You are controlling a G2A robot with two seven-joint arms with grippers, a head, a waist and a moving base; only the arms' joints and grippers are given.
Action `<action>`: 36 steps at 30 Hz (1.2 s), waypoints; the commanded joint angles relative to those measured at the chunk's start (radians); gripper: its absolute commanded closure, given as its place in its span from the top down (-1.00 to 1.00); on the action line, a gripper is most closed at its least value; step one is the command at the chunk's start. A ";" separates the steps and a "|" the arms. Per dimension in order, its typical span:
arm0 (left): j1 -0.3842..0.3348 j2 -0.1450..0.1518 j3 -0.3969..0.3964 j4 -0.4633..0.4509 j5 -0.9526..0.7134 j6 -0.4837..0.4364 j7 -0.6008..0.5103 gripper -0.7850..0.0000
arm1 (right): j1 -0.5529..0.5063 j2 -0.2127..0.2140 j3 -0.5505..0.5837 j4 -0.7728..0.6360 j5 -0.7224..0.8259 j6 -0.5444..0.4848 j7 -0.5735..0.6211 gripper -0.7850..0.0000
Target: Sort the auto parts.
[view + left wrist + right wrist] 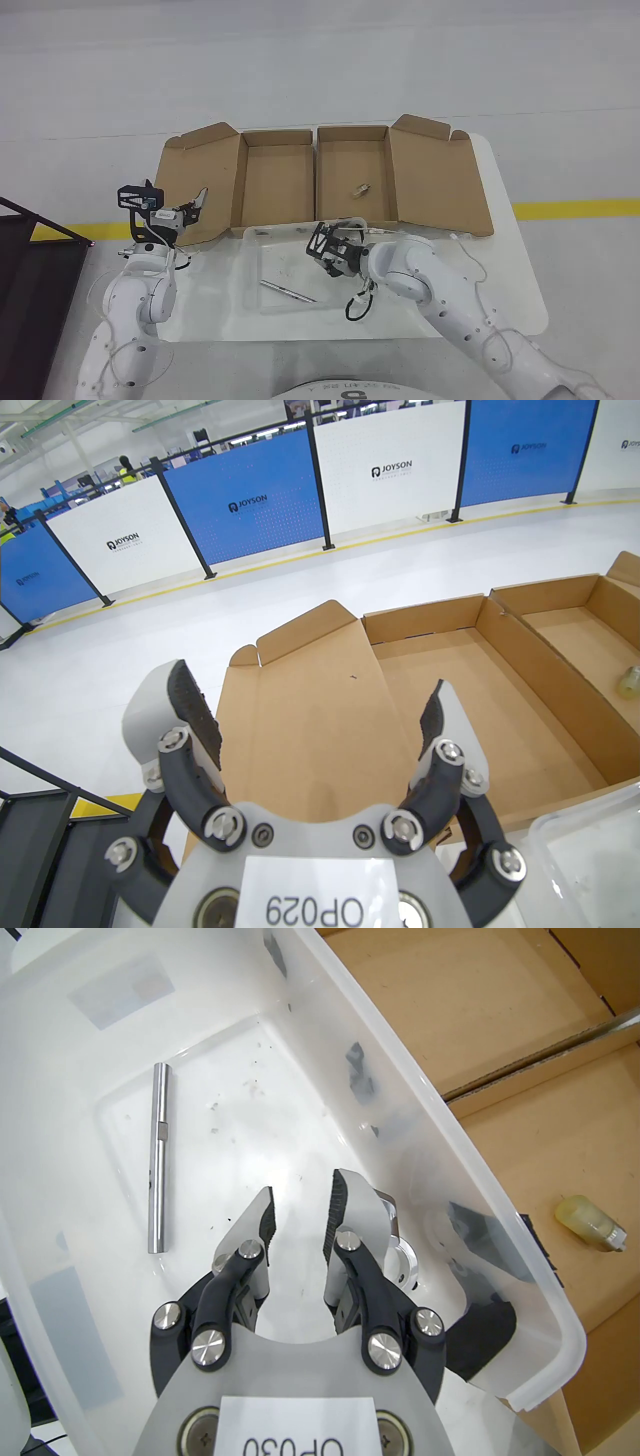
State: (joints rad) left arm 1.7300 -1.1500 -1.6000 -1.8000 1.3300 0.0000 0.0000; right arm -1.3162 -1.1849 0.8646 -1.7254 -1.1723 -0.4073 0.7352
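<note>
A slim, shiny steel rod (159, 1158) is seen lying flat in the clear tub (400, 1055), off to the side of the right gripper (302, 1185), not touching. The gripper is dipped low into the tub, fingers half spread, nothing gripped.

My arms are smooth white shells, and the right arm (445, 288) trails a thin black cable (357, 305). My left pincer (312, 690) and right pincer (303, 1185) match: pale grey fingers (142, 715) faced with black ribbed pads (194, 710), curved black links pinned by shiny screws, and a white printed label at each frame's bottom edge.
</note>
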 commanded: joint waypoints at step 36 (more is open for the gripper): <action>0.000 0.000 0.000 0.000 0.000 0.000 0.000 1.00 | 0.011 -0.007 -0.019 0.050 -0.053 0.065 0.004 -0.19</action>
State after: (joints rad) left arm 1.7300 -1.1500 -1.6000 -1.8000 1.3300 0.0000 0.0000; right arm -1.3078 -1.1910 0.8474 -1.6780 -1.2235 -0.3450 0.7363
